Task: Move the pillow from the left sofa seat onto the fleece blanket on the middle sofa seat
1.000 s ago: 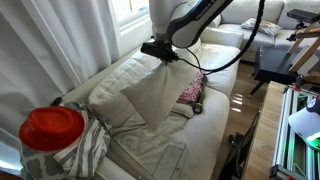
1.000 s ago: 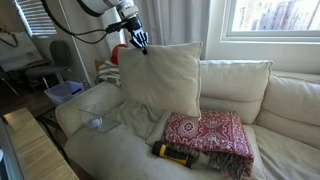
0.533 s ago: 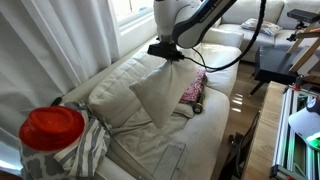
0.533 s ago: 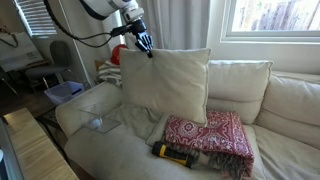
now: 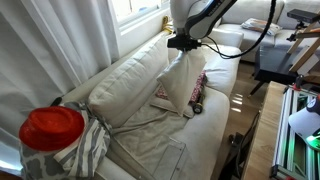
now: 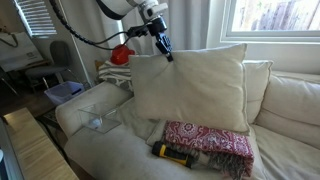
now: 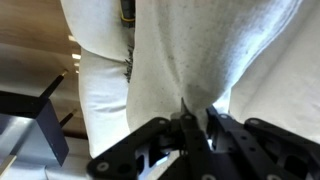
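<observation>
Gripper (image 6: pixel 163 47) clamped on pillow (image 6: pixel 190 85) top edge, upper middle of frame; wrist view shows my jaws pinching cloth fold. Pillow hangs in air over blanket (image 6: pixel 205 135), lower edge close above it, contact unclear. To do well: carry slightly toward frame right, lower until pillow lies flat on blanket, then release; thin pinch may slip. Pillow near upright, broad face toward camera, held edge up, long side across frame, slightly tilted.

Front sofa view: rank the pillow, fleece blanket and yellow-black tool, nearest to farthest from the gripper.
1. The pillow, held at its upper edge by the gripper.
2. The fleece blanket, on the seat below the pillow.
3. The yellow-black tool, at the seat's front edge, just past the blanket.
</observation>
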